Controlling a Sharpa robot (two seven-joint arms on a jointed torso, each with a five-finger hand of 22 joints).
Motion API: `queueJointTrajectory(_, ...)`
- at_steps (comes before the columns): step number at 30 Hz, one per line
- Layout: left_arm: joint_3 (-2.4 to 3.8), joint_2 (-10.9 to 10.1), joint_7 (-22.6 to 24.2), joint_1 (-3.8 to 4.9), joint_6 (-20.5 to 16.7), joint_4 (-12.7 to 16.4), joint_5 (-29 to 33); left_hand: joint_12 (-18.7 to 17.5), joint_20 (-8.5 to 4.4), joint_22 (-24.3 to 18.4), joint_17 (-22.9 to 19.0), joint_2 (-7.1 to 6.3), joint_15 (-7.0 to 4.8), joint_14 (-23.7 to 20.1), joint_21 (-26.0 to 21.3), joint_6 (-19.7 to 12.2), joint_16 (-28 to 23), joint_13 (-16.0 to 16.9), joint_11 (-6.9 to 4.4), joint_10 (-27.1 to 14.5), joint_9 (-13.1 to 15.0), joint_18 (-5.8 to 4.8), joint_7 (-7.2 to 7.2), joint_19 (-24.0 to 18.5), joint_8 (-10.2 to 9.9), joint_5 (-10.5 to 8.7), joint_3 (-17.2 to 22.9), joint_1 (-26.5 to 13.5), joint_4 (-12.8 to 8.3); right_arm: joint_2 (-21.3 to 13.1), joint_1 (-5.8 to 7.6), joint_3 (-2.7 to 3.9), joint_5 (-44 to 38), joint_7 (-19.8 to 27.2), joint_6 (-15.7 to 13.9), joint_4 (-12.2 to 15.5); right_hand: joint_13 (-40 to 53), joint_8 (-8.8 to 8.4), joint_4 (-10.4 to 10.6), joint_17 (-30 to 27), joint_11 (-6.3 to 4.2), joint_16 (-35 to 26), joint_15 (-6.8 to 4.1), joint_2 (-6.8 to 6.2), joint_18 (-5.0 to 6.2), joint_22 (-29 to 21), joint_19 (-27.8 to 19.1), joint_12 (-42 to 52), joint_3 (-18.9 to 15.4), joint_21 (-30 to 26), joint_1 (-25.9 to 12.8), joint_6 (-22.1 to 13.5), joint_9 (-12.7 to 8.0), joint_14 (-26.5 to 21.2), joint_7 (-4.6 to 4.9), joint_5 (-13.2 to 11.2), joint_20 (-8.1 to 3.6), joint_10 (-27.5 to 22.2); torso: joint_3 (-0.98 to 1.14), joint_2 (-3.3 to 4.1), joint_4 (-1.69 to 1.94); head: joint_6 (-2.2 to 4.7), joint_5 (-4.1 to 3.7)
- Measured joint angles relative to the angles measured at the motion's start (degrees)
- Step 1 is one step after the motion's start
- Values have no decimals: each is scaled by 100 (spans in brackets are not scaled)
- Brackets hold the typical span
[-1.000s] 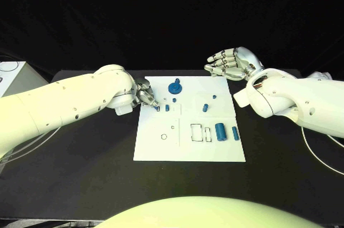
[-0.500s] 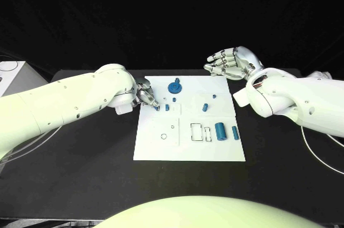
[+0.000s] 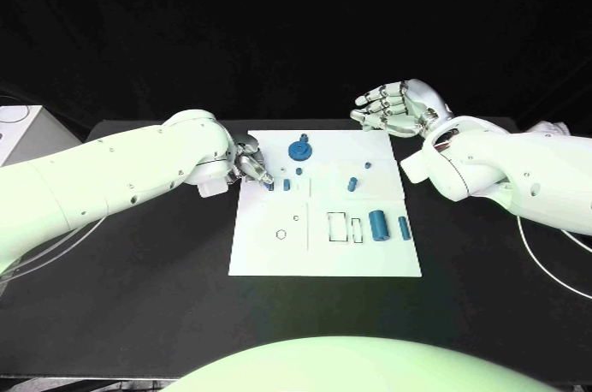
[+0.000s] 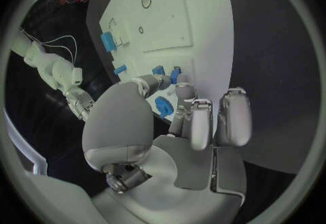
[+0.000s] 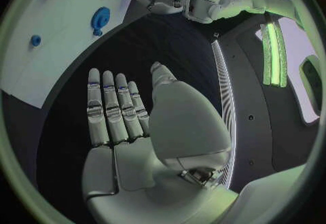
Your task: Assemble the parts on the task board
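The white task board (image 3: 327,255) lies mid-table. My left hand (image 3: 253,169) is at its left edge with fingers curled, and its fingertips (image 4: 183,89) pinch a small blue part (image 3: 270,185) down on the board. A second small part (image 3: 287,185) stands just beside it. A blue disc with a knob (image 3: 300,151) sits at the far edge, and a blue peg (image 3: 353,185) lies mid-board. A thick blue cylinder (image 3: 380,225) and a slim one (image 3: 405,229) lie at the right. My right hand (image 3: 397,108) hovers past the board's far right corner, fingers (image 5: 114,107) straight and holding nothing.
Outlined slots (image 3: 337,227) and a small round hole (image 3: 282,234) mark the board's middle. A pale box (image 3: 19,131) stands at the table's far left. A thin cable (image 3: 543,255) runs over the black table under my right arm.
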Motion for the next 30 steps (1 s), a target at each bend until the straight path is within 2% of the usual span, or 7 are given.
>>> queueJointTrajectory(30, -1, 18, 29, -6, 114, -20, -27, 0, 0, 0, 0, -25, 0, 0, 0, 0, 0, 1, 1, 1, 0, 0, 0, 0, 22, -1, 0, -25, 0, 0, 0, 0, 0, -1, 11, -1, 0, 0, 0, -22, 21, 0, 0, 0, 0, -22, 0, -9, 0, 0, 0, 21, -4, 0, 21, 0, 0, 21, -4, 1, 4, -4, -5)
